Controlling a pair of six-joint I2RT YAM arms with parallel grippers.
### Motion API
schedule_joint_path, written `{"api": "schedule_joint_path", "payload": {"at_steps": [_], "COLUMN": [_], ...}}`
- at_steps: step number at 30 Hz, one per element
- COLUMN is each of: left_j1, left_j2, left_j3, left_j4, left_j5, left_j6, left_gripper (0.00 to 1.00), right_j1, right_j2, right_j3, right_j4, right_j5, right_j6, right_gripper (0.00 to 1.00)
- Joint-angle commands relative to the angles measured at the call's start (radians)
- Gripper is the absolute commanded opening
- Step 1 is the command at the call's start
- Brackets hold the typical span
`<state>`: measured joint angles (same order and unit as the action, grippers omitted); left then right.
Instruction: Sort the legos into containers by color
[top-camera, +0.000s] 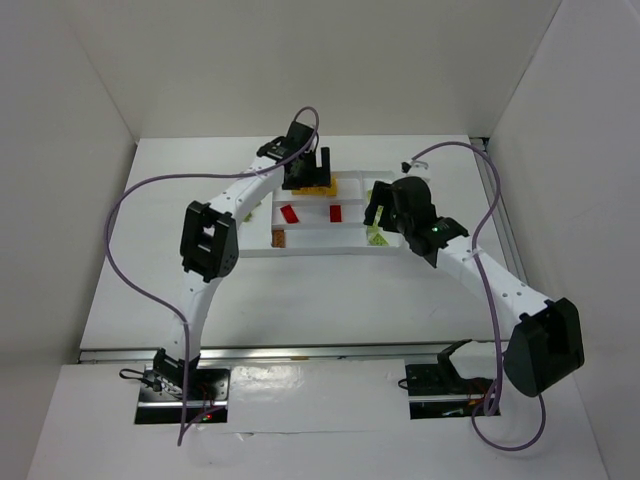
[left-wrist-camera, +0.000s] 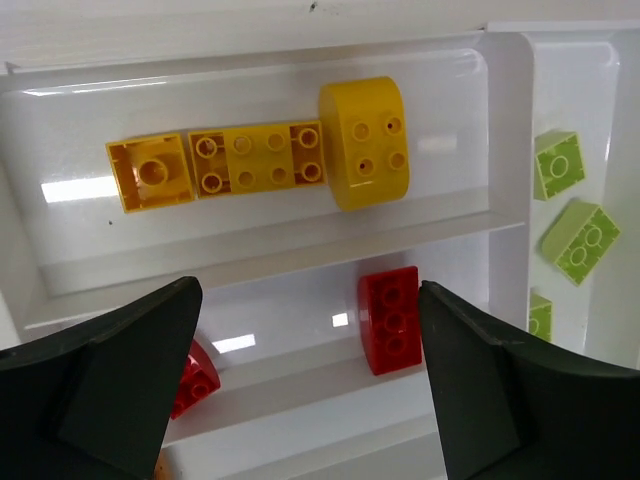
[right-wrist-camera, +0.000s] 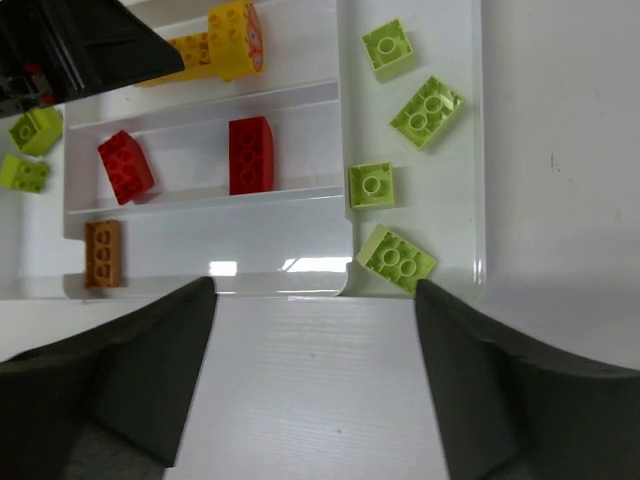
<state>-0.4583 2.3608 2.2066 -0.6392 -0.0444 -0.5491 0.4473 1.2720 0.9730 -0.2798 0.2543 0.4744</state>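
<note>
Both stand spread wide with nothing held, as I read my feeds: the left end effector (left-wrist-camera: 308, 300) over the shallow white plastic divided tray (left-wrist-camera: 505, 130), the right end effector (right-wrist-camera: 315, 290) at its near edge.

SUPERVISOR: And the bricks?

ME: Three yellow studded plastic bricks (left-wrist-camera: 260, 158) share the far compartment, two red bricks (right-wrist-camera: 251, 155) the row below, a lone orange brick (right-wrist-camera: 102, 252) the nearest row, and four pale green bricks (right-wrist-camera: 427, 110) the long right-hand compartment. Two brighter green bricks (right-wrist-camera: 35, 128) lie left of the red row; whether a compartment holds them I can't tell.

SUPERVISOR: Which step is that?

ME: I'd judge the sorting is at its tail. No colours are mixed anywhere I can see, and no brick shows loose on the white tabletop (top-camera: 330, 300). Next I'd check that left side, which my left arm (top-camera: 245, 190) covers in the overhead view. If a brick sits wrong there, it calls for a narrow, straight-down pinch close to a thin tray wall; otherwise I'd lift both arms clear.
</note>
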Motion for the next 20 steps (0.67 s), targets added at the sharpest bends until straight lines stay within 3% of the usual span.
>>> {"api": "schedule_joint_path", "payload": {"at_steps": [1,3,10,15,20], "left_j1": [-0.014,-0.014,-0.014,0.009,0.03], "left_j2": [-0.139,-0.199,-0.581,-0.869,-1.023], "left_j3": [0.027,-0.017,-0.298,-0.473,-0.6], "left_j4": [-0.014,-0.036,-0.027,-0.05,-0.05], "left_j5": [-0.025,-0.025,-0.121,-0.216,-0.255], "left_j6": [0.023,0.034,0.072,0.109,0.132], "left_gripper": [1.0,1.0,1.0,1.0,1.0], "right_j1": [-0.007,-0.007,-0.007,-0.007,-0.007], "right_j2": [-0.034,-0.034,-0.066,-0.124,-0.187], "right_j3": [0.006,0.016,0.036,0.026,0.001], "right_j4": [-0.032,-0.083,-0.254,-0.321,-0.349], "right_j5": [0.036,0.083,0.304,0.353,0.364], "right_j6": [0.01,0.033,0.171,0.171,0.184], "right_gripper": [0.94,1.0,1.0,1.0,1.0]}}
